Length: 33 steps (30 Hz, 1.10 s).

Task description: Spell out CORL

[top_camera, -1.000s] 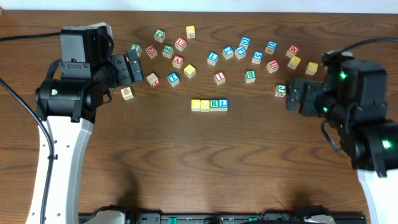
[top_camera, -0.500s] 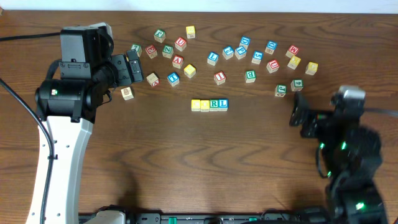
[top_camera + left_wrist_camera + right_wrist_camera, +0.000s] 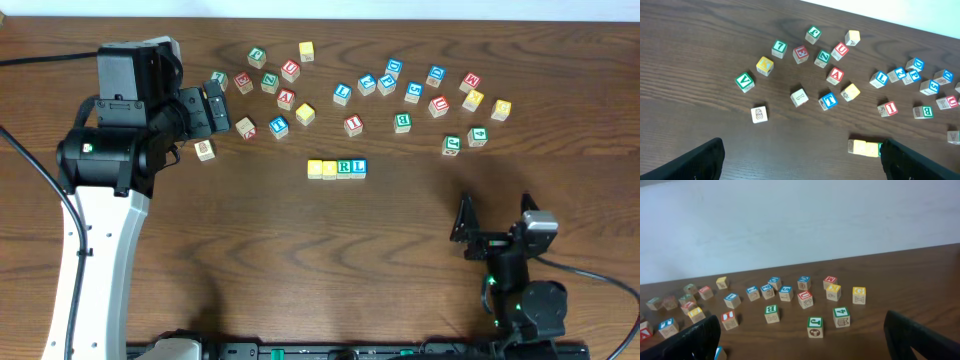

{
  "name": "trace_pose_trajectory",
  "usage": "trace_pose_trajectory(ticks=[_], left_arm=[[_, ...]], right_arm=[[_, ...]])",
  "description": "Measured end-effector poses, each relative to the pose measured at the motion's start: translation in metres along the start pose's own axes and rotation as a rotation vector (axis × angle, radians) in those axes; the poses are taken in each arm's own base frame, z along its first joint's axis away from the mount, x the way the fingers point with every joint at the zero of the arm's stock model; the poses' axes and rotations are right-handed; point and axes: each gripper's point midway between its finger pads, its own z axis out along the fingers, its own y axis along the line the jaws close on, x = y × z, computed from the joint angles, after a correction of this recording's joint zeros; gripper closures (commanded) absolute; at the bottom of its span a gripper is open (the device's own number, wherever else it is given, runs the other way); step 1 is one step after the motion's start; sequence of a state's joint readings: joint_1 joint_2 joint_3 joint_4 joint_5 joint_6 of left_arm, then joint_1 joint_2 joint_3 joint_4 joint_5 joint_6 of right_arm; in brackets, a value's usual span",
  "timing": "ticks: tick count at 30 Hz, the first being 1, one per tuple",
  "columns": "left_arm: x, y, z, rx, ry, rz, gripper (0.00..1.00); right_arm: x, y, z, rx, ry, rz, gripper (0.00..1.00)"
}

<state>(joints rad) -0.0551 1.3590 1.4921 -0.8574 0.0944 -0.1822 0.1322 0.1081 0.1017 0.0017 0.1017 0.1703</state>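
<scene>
The row of four blocks lies at the centre of the table, with the blocks side by side and touching. The two blocks at its 9 o'clock end are yellow, with letters too small to read. The third shows a green R and the last a blue L. Loose blocks are scattered toward 12 o'clock from the row. The left wrist view gives readable faces on a green V block, a green 7 block, a red A block, a blue T block and a red U block. The right wrist view shows a green J block, a green 4 block and a green B block. The left arm stands at 9 o'clock. Its left gripper points toward 3 o'clock at the edge of the scatter, jaws spread wide with nothing between them. The right arm is folded low at 5 o'clock. Its right gripper faces 12 o'clock toward a white wall, jaws likewise spread wide and empty.
</scene>
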Motion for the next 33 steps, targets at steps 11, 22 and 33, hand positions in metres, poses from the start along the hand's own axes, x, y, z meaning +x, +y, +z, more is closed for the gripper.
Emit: trace_pose_trajectory(ticks=[11,22,33], left_arm=[[0.0,0.0,0.0,0.0,0.0,0.0,0.02],[0.0,0.0,0.0,0.0,0.0,0.0,0.02],[0.0,0.0,0.0,0.0,0.0,0.0,0.02]], right_arm=[[0.03,-0.005,-0.002,0.005,0.03,-0.003,0.01],[0.04,-0.004,-0.002,-0.009,0.067,-0.022,0.01],[0.04,-0.004,-0.002,-0.009,0.066,-0.025,0.01]])
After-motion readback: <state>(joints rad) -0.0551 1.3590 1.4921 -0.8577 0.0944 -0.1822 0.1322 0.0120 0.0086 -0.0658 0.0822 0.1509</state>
